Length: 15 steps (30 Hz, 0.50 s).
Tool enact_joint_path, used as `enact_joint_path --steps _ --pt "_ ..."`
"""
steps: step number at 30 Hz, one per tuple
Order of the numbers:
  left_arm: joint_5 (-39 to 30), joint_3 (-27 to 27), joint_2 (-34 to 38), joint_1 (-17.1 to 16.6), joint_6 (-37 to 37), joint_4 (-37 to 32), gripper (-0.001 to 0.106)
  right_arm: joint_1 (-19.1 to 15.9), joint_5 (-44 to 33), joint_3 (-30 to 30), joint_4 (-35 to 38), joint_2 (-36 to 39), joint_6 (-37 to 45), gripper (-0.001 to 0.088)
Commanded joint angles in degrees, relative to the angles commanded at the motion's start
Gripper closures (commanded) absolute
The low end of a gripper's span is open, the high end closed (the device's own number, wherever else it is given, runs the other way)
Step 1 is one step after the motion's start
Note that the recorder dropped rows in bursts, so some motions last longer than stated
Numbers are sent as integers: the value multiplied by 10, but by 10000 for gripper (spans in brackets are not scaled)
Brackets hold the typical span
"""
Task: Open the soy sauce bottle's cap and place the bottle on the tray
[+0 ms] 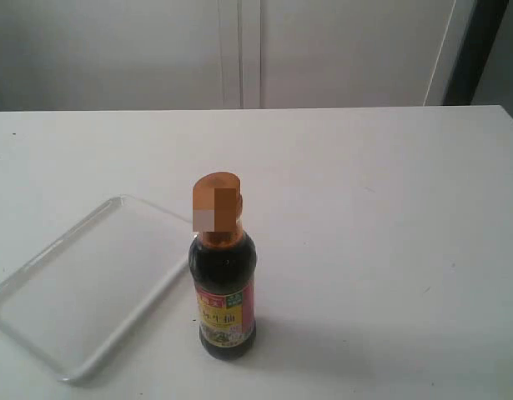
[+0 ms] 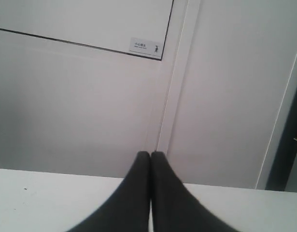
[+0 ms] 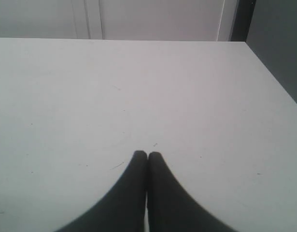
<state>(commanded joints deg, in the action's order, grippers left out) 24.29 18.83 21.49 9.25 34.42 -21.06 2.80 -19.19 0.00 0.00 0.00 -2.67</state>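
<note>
The soy sauce bottle stands upright on the white table near its front edge, dark liquid inside and a pink, yellow and green label facing the exterior view. Its orange-brown cap sits down on the neck, partly blurred. The translucent-white tray lies just left of the bottle with nothing on it. Neither arm shows in the exterior view. My left gripper is shut, its black fingers pressed together and pointing over the table's far edge at the wall. My right gripper is shut over bare tabletop. Neither wrist view shows the bottle.
The white table runs back to a pale wall with panel seams. A dark gap lies at the far right corner. In the right wrist view the table's edge drops off beside a grey floor.
</note>
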Motion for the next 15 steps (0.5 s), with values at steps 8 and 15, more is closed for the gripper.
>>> enact_joint_path --steps 8,15 --pt "86 64 155 0 138 -220 1053 0 0 0 0 0 0 868" --pt "294 94 270 0 245 -369 1053 0 0 0 0 0 0 868"
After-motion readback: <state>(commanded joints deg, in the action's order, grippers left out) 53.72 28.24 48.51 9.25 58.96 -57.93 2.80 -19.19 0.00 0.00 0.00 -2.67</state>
